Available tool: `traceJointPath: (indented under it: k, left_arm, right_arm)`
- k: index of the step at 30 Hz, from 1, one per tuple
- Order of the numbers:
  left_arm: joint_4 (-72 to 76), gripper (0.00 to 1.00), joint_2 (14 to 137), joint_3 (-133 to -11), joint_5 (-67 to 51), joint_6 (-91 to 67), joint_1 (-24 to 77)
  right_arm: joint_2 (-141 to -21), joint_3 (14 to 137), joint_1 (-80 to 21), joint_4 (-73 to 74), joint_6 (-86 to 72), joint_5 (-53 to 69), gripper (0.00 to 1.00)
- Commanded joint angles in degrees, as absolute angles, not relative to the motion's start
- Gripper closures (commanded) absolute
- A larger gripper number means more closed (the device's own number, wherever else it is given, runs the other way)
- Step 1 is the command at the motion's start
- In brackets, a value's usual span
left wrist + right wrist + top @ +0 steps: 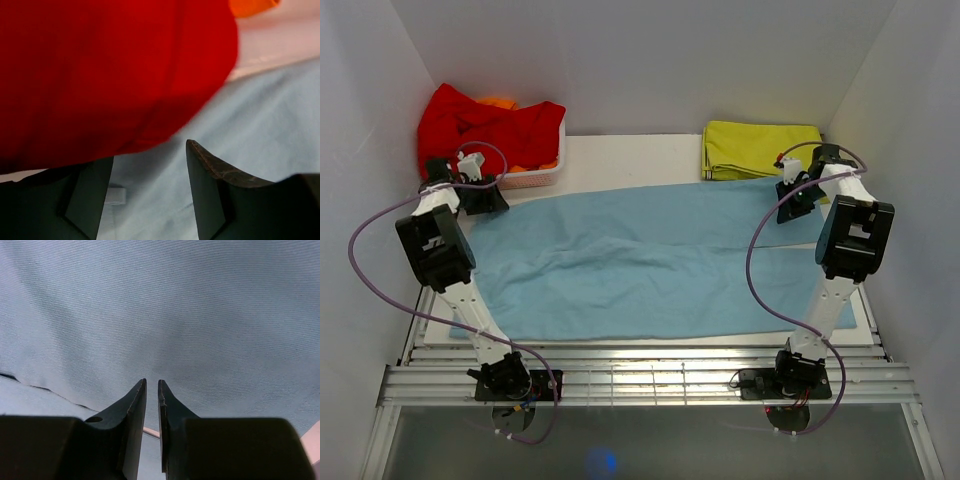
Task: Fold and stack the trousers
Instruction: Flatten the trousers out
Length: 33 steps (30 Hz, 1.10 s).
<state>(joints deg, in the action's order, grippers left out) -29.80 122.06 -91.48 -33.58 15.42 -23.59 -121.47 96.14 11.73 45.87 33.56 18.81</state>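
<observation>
The light sky-blue trousers point(640, 265) lie spread flat across the white table, legs running left to right. My left gripper point(483, 200) hovers over their far left corner, open, with blue cloth point(270, 115) below the fingers and nothing between them point(150, 150). My right gripper point(792, 205) is at the far right edge of the trousers. In the right wrist view its jaws point(152, 381) stand almost together and the cloth point(175, 305) lies smooth beyond the tips, so it does not look pinched there.
A bright red garment point(480, 125) heaps over a white basket point(535, 180) just behind my left gripper and fills the left wrist view point(100, 65). Something orange point(498, 102) lies behind it. A folded yellow-green cloth point(760, 148) lies at the back right. White walls enclose the table.
</observation>
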Motion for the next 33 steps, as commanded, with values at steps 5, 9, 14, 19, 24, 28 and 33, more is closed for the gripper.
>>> traceJointPath:
  k: [5,9,14,19,24,28,33]
  left_arm:
    - [-20.1,0.28,122.9,-99.7,-21.0,6.1,-25.0]
    - [-34.3,0.29,130.2,-111.8,-24.2,13.5,-25.5]
    - [-40.3,0.30,128.9,-108.1,-28.0,20.9,-26.3]
    - [-39.3,0.30,127.4,-102.5,-27.4,22.8,-27.9]
    - [-40.7,0.30,127.7,-101.5,-27.5,25.8,-28.3]
    - [-41.7,0.34,127.7,-100.3,-30.1,28.8,-28.3]
    - [-42.9,0.33,127.9,-100.4,-37.2,31.3,-28.4]
  right_arm:
    - [-119.1,93.2,12.0,42.7,34.3,16.0,0.79]
    - [-120.1,92.2,12.0,43.8,36.2,12.9,0.78]
    - [-119.7,87.3,12.0,43.6,39.5,10.5,0.78]
    - [-118.1,83.3,12.0,44.4,41.5,9.3,0.78]
    - [-115.7,76.8,12.1,45.4,43.7,9.1,0.78]
    - [-112.9,73.6,12.3,45.5,45.3,9.1,0.79]
    - [-111.3,75.9,12.8,47.7,46.6,12.1,0.79]
